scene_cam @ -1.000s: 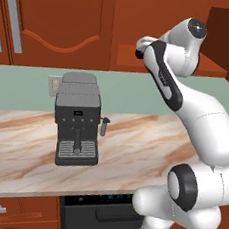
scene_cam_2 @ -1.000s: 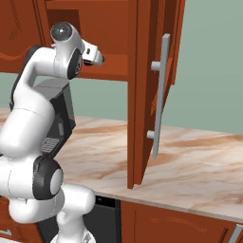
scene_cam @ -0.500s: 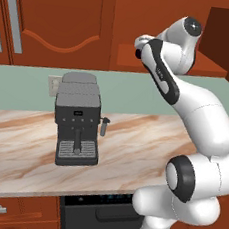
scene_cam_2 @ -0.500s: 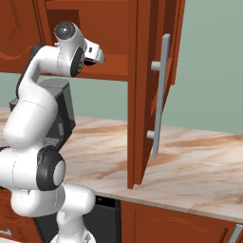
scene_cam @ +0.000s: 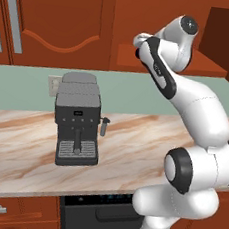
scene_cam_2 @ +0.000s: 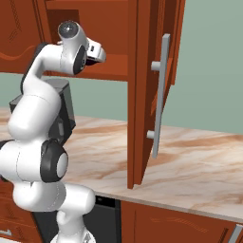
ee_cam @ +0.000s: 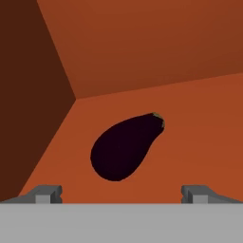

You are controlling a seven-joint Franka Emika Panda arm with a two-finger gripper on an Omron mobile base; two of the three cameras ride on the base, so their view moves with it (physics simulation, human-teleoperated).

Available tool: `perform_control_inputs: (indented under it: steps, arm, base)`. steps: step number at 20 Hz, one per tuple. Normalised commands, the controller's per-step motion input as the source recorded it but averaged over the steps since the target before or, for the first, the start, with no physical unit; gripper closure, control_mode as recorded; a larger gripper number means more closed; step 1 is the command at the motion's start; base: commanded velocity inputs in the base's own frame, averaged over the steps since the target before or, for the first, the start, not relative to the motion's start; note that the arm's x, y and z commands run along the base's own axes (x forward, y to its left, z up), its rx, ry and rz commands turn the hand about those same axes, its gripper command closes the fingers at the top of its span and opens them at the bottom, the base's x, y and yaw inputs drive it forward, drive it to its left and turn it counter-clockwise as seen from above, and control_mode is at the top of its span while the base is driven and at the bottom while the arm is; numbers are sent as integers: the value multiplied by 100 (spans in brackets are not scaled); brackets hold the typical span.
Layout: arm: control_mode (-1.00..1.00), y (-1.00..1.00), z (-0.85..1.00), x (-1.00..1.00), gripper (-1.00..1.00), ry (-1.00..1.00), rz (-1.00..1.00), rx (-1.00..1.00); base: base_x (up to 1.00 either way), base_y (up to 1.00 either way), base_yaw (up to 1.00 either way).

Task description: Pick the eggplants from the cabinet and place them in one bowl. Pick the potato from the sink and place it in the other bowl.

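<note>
I am looking along the end effector [ee_cam: 121, 194] into the cabinet [scene_cam_2: 137, 90], and its two finger tips are standing spread wide at the bottom of the hand view, pinching nothing. An eggplant [ee_cam: 124, 146] is lying on the cabinet's reddish-brown shelf floor just ahead of the fingers and between their lines, apart from both, its small stem end pointing up and to the right in that view, near the back corner where the dark side wall meets the rear panel. From the right base view I am seeing the arm reaching up into the open niche beside the door with its long silver handle [scene_cam_2: 159, 95]. A dark grey coffee machine [scene_cam: 77, 117] is standing on the marbled desk [scene_cam: 132, 149] below.
</note>
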Motion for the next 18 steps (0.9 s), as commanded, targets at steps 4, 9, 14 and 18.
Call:
perform_control_inputs:
  steps: [4,9,14,18]
  arm:
    - [-100,0,0,17,-100,0,-1,1]
    - [-100,0,-2,14,-100,0,-2,1]
    - [-100,0,-4,12,-100,0,-3,2]
    - [-100,1,-6,12,-100,0,-3,1]
  base:
    - [0,0,0]
    - [0,0,0]
    - [0,0,0]
    - [0,0,0]
